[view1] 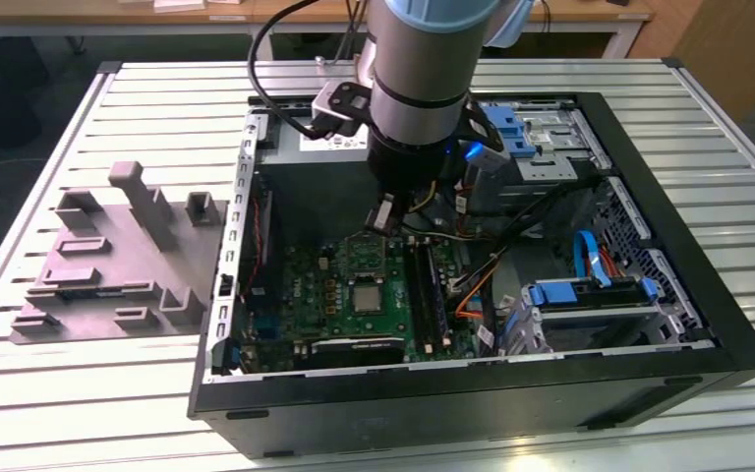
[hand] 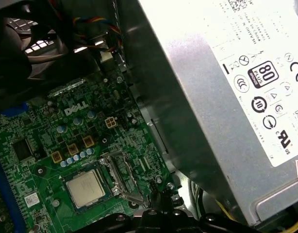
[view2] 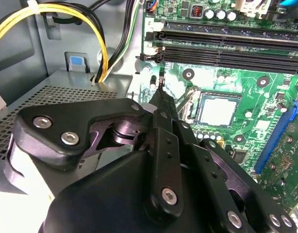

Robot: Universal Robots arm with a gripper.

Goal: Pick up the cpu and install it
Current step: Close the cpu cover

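The cpu (view1: 369,295) lies flat in its socket on the green motherboard (view1: 312,295) inside the open computer case. Both wrist views show its silvery top, cpu (view2: 216,109) and cpu (hand: 86,188). My gripper (view1: 384,218) hangs above the board, a little off to one side of the socket. Its black fingertips (view2: 160,97) are drawn together to a point with nothing between them. The gripper (hand: 159,193) tip sits close to the silver metal frame (hand: 121,174) at the socket's edge; whether it touches is unclear.
The grey power-supply box (hand: 226,97) stands close beside the gripper. Long black memory slots (view2: 226,46) run past the socket. Yellow and black cables (view2: 91,29) loop nearby. A grey parts fixture (view1: 115,261) lies outside the case at the exterior view's left. A blue drive cage (view1: 588,295) sits at the right.
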